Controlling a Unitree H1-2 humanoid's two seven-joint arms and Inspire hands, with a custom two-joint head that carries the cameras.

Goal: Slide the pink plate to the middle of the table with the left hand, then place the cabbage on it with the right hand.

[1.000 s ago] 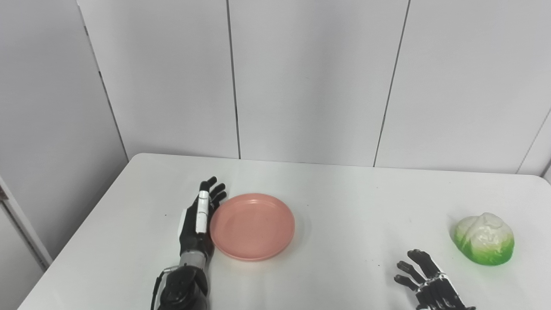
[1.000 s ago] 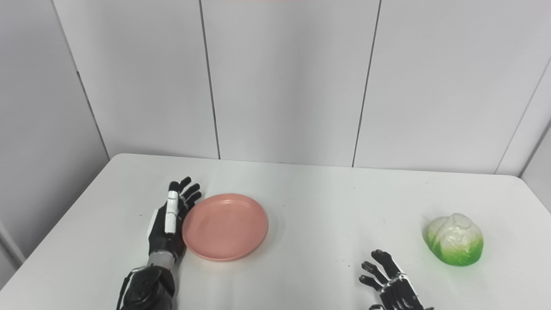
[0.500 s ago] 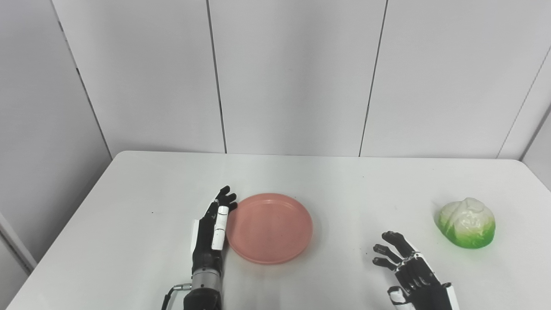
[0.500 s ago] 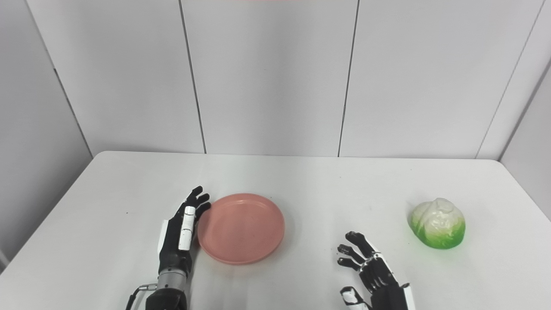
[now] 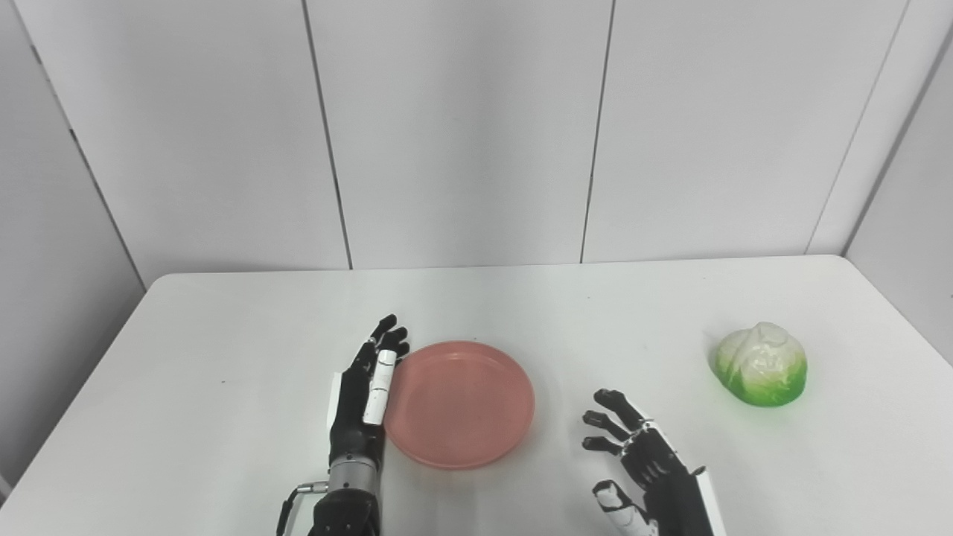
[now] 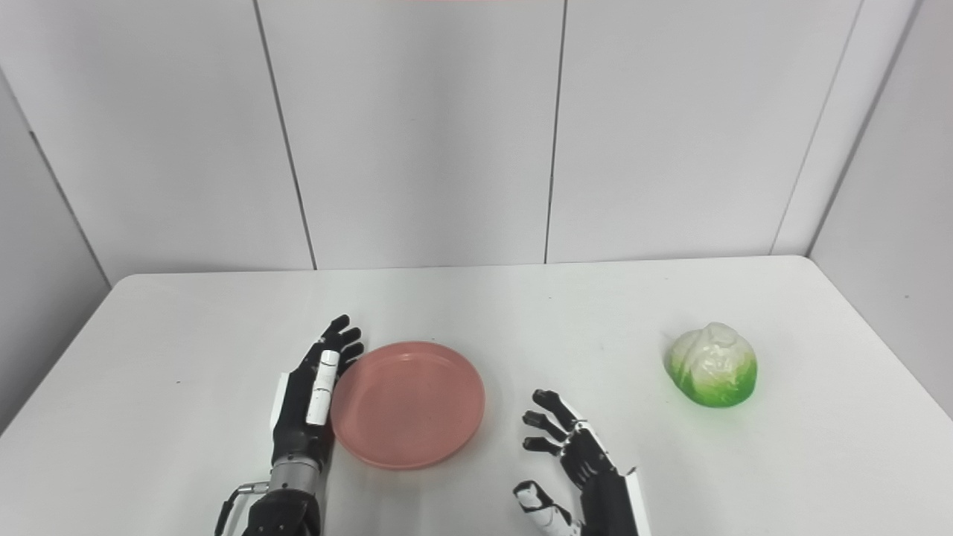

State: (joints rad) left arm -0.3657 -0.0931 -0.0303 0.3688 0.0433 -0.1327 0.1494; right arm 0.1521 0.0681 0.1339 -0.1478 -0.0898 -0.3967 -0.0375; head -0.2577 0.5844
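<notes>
Left hand: the black-and-white left hand [image 5: 365,391] stands edge-on at lower centre-left of the frame, fingers straight and together, nothing held, its side pressed against the plate's left rim.
Plate: the round, shallow pink plastic plate [image 5: 460,403] lies flat just left of centre on the white table [image 5: 223,335], nothing on it.
Right hand: the black right hand [image 5: 640,465] hovers at lower right of centre, fingers half curled, holding nothing, near the plate's right rim but apart from it.
Cabbage: the green-and-white toy cabbage [image 5: 762,363] sits at mid-right of the frame, well apart from both hands.
</notes>
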